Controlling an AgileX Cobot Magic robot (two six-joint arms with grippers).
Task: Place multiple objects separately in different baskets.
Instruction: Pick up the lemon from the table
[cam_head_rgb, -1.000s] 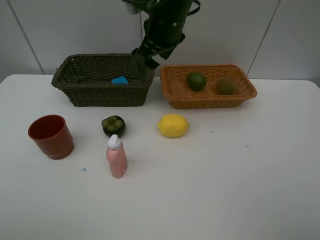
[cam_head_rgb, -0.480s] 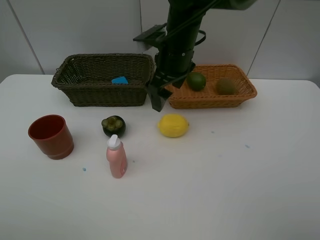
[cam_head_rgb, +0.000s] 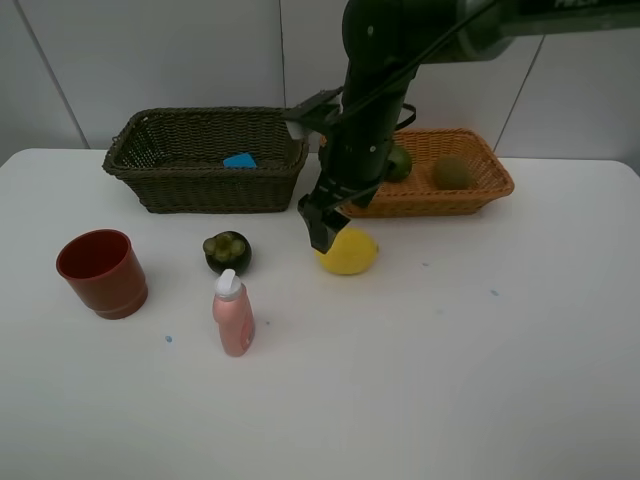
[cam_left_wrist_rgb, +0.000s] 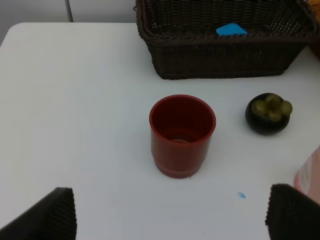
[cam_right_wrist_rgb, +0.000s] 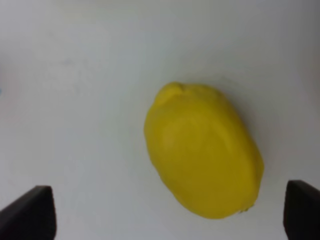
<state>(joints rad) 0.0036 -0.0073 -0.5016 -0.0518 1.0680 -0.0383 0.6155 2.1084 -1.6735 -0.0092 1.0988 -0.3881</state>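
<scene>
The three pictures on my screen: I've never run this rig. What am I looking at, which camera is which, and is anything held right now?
This is a two-armed robot working at a white table. The wide picture comes from a camera mounted high, off the arms; the other two come from cameras on the wrists. The right tool hangs open over the yellow lemon, which fills its wrist picture. The left tool is open too, looking down at the red cup, with the mangosteen nearby. A pink bottle stands on the table. The dark basket holds a blue eraser; the orange basket holds a lime and a kiwi. Nothing is held.
</scene>
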